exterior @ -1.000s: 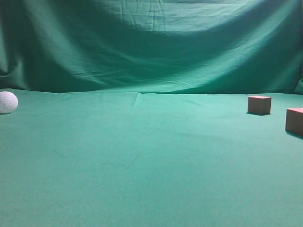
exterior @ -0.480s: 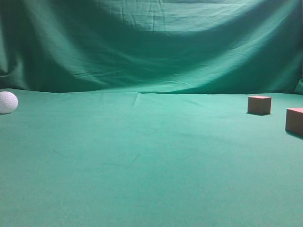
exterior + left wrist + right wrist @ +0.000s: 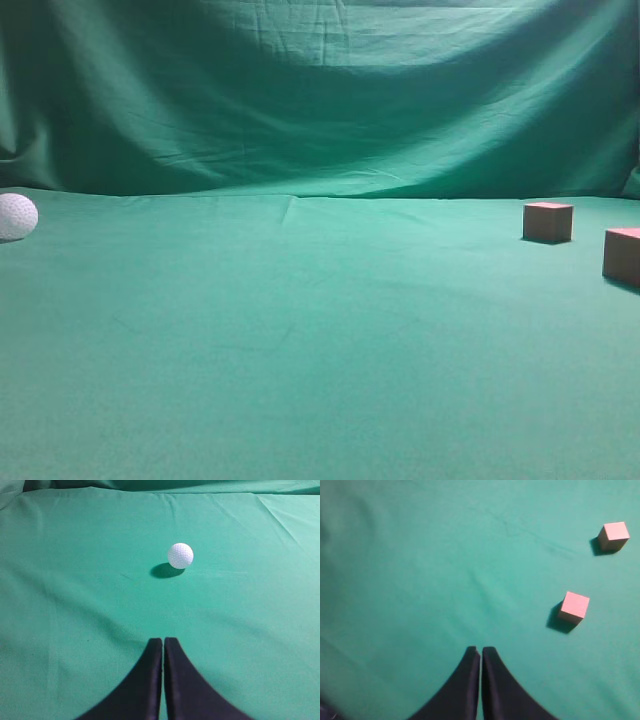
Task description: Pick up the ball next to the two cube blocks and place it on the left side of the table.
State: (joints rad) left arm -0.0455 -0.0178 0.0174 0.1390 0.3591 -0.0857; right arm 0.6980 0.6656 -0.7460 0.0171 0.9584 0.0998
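The white dimpled ball (image 3: 16,216) rests on the green table (image 3: 300,330) at the far left edge of the exterior view. It also shows in the left wrist view (image 3: 180,555), ahead of my left gripper (image 3: 163,640), which is shut and empty, well apart from it. The two reddish-brown cube blocks (image 3: 548,221) (image 3: 622,256) stand at the far right. In the right wrist view they (image 3: 574,606) (image 3: 613,534) lie ahead and to the right of my right gripper (image 3: 481,649), which is shut and empty. Neither gripper shows in the exterior view.
A green cloth backdrop (image 3: 320,90) hangs behind the table. Creases run across the cloth (image 3: 520,530).
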